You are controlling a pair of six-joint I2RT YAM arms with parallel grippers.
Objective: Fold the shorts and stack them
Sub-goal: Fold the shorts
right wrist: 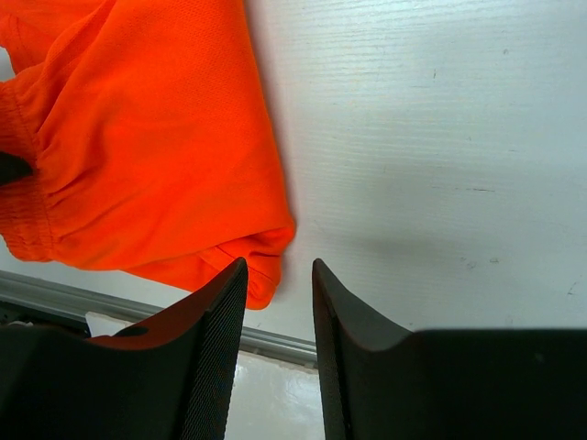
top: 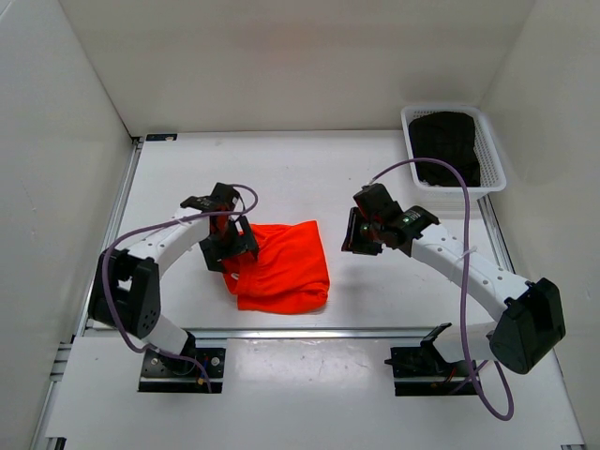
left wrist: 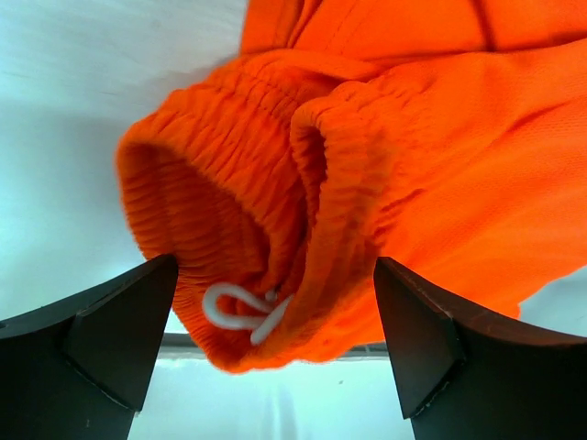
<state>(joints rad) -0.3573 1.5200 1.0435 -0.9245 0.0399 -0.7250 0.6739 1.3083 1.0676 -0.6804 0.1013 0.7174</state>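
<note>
The orange-red shorts [top: 281,267] lie folded on the white table [top: 309,178], left of centre near the front edge. My left gripper [top: 228,246] sits at their left end. In the left wrist view it [left wrist: 275,266] is wide open, with the gathered waistband [left wrist: 248,174] and the white drawstring [left wrist: 240,310] lying between the fingers, neither pad touching the cloth. My right gripper [top: 354,239] hovers just right of the shorts, apart from them. In its own view it [right wrist: 278,264] is open by a narrow gap with nothing in it, and a folded corner of the shorts [right wrist: 156,156] lies beyond its left finger.
A white mesh basket [top: 492,155] stands at the back right corner with a dark garment [top: 447,145] in it. A metal rail [top: 309,331] runs along the table's front edge. White walls close in the left, back and right sides.
</note>
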